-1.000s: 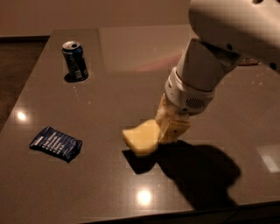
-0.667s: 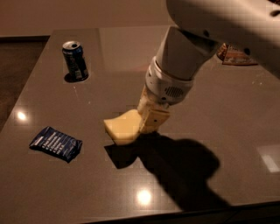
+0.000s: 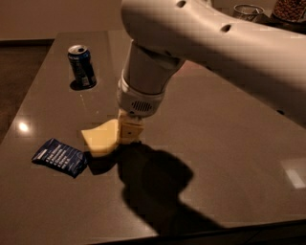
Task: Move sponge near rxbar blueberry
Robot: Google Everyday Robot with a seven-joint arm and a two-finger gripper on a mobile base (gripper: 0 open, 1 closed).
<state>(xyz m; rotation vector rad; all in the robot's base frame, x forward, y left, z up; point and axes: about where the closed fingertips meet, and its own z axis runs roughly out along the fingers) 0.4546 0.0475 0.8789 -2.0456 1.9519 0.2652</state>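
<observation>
The pale yellow sponge (image 3: 99, 139) is being let go at its right end by my gripper (image 3: 129, 132), just above the dark table (image 3: 224, 143). The gripper hangs from the big white arm that fills the upper right of the camera view, and it is opening to let go of the sponge. The rxbar blueberry (image 3: 60, 157), a flat dark blue wrapper with white lettering, lies on the table just left of and slightly nearer than the sponge, a short gap away. The sponge's shadow reaches the wrapper's right end.
An upright blue drink can (image 3: 81, 66) stands at the far left of the table. A glass (image 3: 247, 10) and a bowl of snacks (image 3: 289, 9) sit at the far right corner. The table's left edge runs close to the wrapper.
My gripper has carried the sponge leftward across the table, from the middle to just beside the blue wrapper. The wrapper and can have not moved.
</observation>
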